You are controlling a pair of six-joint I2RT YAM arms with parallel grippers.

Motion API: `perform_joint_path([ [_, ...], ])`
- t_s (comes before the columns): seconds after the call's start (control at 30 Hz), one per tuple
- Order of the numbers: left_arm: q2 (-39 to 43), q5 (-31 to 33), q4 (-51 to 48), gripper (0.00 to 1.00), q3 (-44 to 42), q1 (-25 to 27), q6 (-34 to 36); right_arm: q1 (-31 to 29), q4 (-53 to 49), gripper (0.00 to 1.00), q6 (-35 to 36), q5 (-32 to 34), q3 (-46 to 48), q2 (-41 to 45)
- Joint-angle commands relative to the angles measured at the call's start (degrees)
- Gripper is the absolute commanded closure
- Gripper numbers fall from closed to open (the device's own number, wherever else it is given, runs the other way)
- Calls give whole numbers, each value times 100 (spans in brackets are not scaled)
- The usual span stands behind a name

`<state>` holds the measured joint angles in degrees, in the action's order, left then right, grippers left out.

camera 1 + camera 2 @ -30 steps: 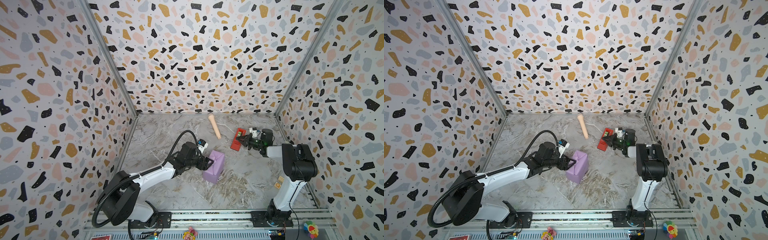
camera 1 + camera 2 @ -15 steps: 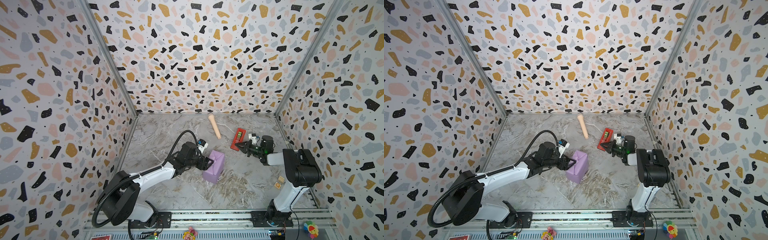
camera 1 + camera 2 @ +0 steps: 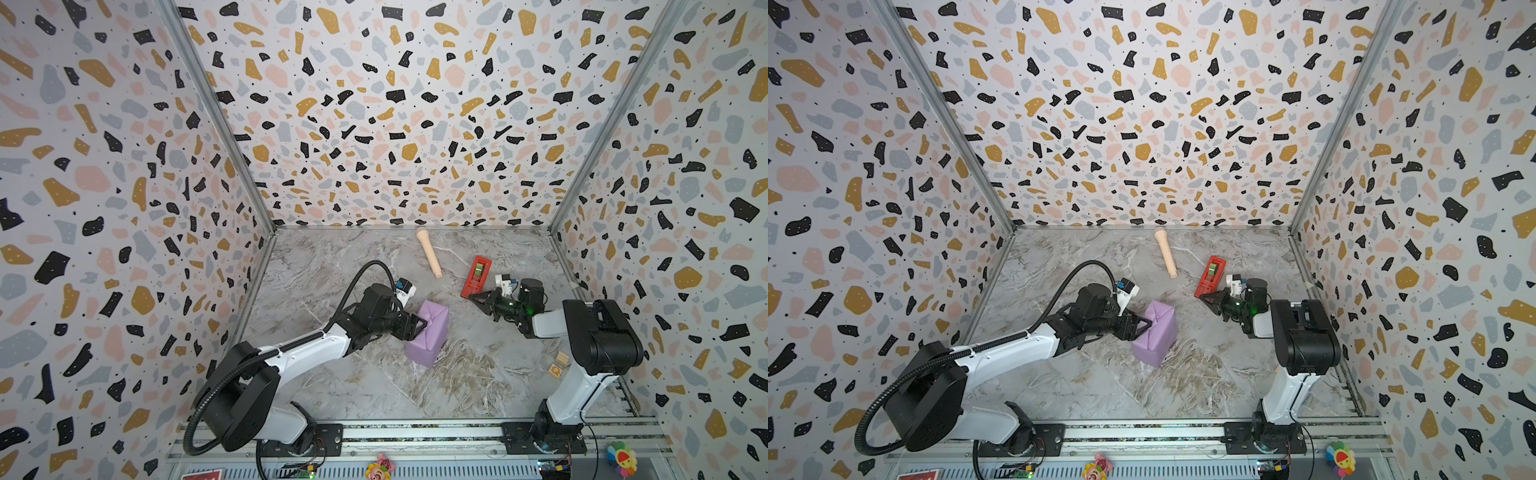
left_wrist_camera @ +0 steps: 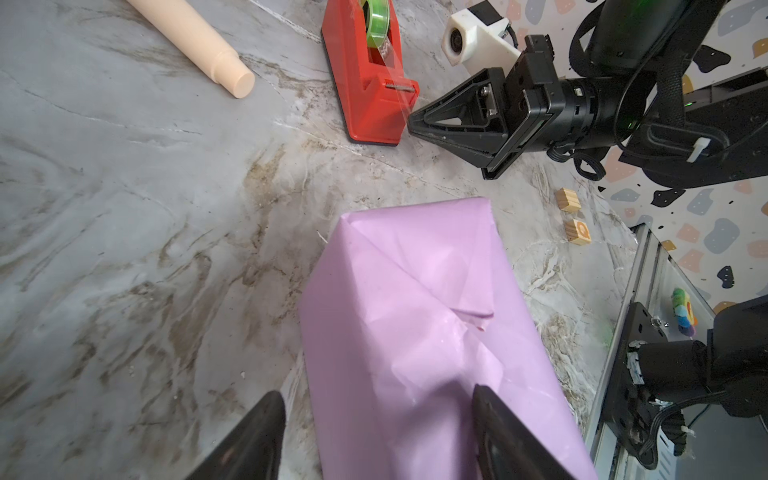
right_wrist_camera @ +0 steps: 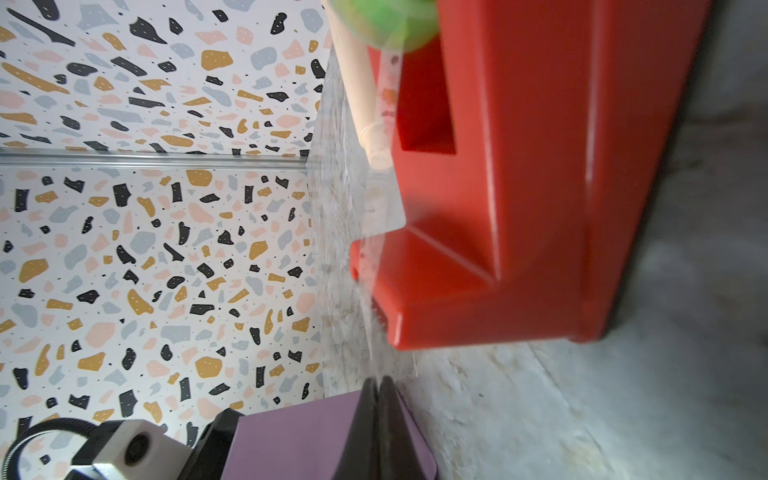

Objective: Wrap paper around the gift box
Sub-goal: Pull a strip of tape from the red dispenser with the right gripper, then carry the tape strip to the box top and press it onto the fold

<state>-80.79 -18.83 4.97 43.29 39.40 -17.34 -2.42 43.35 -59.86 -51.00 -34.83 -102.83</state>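
Pulling tape now, is it? The right claw (image 3: 471, 296) was up alongside the tape dispenser (image 3: 476, 276) a second ago.

— Yes. It has drawn back past the cutter end, toward the middle of the bench (image 3: 374, 386). Its jaws are pressed tight together on a clear strip of tape (image 4: 403, 104), which runs taut from the cutter to the tips.

— And the parcel?

— Unmoved. The gift box is wholly hidden inside the lilac paper (image 4: 399, 316), standing mid-bench, well apart from the dispenser. The end flaps are already folded into triangles.

— The left claw (image 3: 419, 326)?

— Same place as before. Its jaws are spread wide at the parcel's near end, one finger lying on the folded face and the other just beside the side. I judge it is gripping the parcel to steady it, though on the outer side I can't see contact.

— So the wrapping is nearly done?

— I'd say so: the folding looks finished and the sealing is starting. The strip still looks joined to the roll, so it needs tearing against the cutter, then carrying over to that loose flap.
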Motion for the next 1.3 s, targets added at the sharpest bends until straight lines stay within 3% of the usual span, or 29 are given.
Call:
perform_joint_path([
  [0.0,-148,365,-928,29,-128,15,188,-101,-598,100,493,107,110,-185],
  [0.23,-145,372,-932,29,-128,15,187,-49,-1169,100,1046,673,14,-428],
  [0.57,-169,372,-902,29,-128,15,173,-49,-2684,100,2035,1637,-462,-10],
  [0.7,-183,379,-911,29,-111,14,187,-42,-2876,100,2235,1668,-501,276],
  [0.83,-182,388,-947,29,-123,15,196,-71,-3108,100,2382,1227,-451,1029],
  [1.07,-166,416,-953,29,-123,15,196,-926,-3832,100,2738,635,-433,3077],
  [1.27,-178,415,-946,29,-101,14,195,-1982,-4505,100,2965,558,-958,3335],
])
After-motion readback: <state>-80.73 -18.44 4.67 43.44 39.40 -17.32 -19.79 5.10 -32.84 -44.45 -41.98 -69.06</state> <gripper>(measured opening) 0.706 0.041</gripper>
